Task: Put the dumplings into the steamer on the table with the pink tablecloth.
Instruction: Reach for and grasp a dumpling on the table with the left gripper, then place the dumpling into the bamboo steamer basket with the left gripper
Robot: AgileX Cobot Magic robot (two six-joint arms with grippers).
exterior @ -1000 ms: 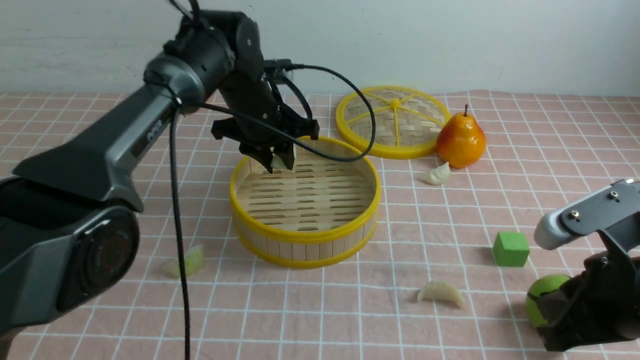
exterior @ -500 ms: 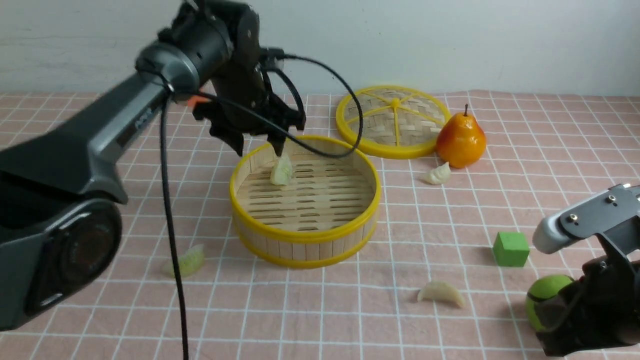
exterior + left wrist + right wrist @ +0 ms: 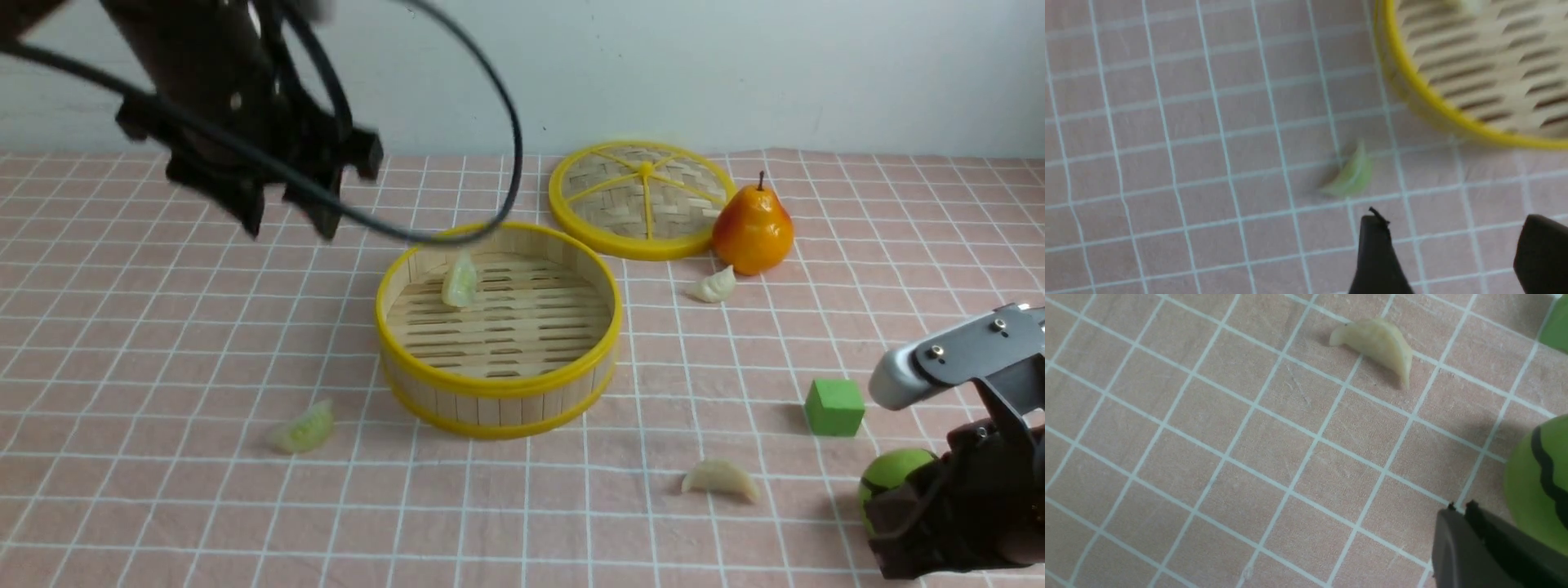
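The steamer (image 3: 498, 384) stands mid-table on the pink tablecloth (image 3: 163, 343), and one pale green dumpling (image 3: 460, 282) leans against its far inner wall. A second green dumpling (image 3: 303, 429) (image 3: 1349, 179) lies on the cloth left of the steamer (image 3: 1433, 110). One cream dumpling (image 3: 722, 478) (image 3: 1376, 345) lies front right, another (image 3: 713, 285) by the pear. My left gripper (image 3: 287, 222) (image 3: 1449, 228) hangs open and empty, high over the cloth at the left. My right gripper (image 3: 1461, 508) is shut and empty, low at the front right beside a green ball.
The woven yellow-rimmed lid (image 3: 643, 198) lies behind the steamer, with an orange pear (image 3: 752, 228) beside it. A green cube (image 3: 833, 406) and a green striped ball (image 3: 886, 482) (image 3: 1541, 486) sit near the right arm. The left arm's black cable (image 3: 498, 122) loops above the steamer.
My left gripper opened and let the green dumpling go in the steamer, then rose and swung left, away from it. The right arm barely moved.
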